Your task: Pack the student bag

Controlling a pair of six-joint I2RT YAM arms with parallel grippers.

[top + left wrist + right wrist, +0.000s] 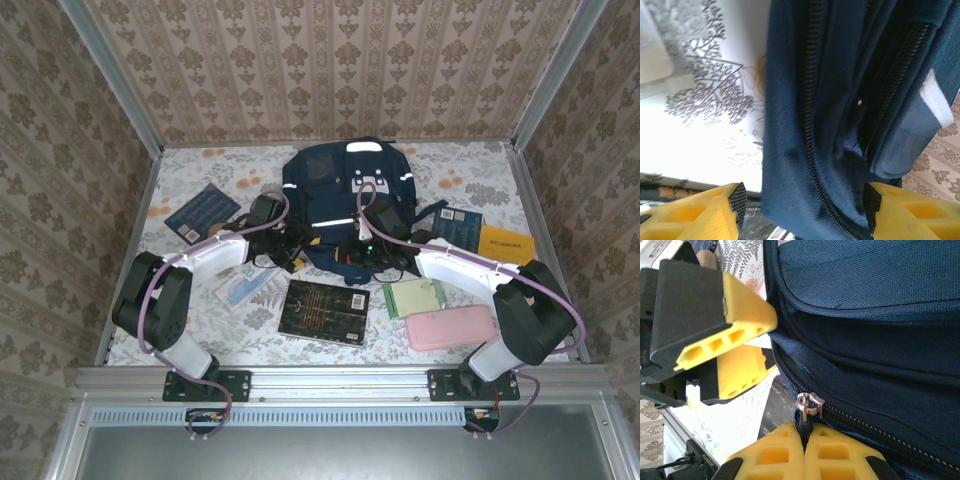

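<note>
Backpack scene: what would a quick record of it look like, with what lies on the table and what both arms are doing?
bag: navy backpack, table centre
left end effector: open, bag fabric between its fingers
right end effector: shut on zipper pull
near bag: black book, pink case, green notepad
far right: yellow envelope

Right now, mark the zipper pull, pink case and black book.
zipper pull (809, 404), right wrist view, on its metal slider.
pink case (450, 327), top external view, middle of its top.
black book (323, 311), top external view, centre of its cover.
</note>
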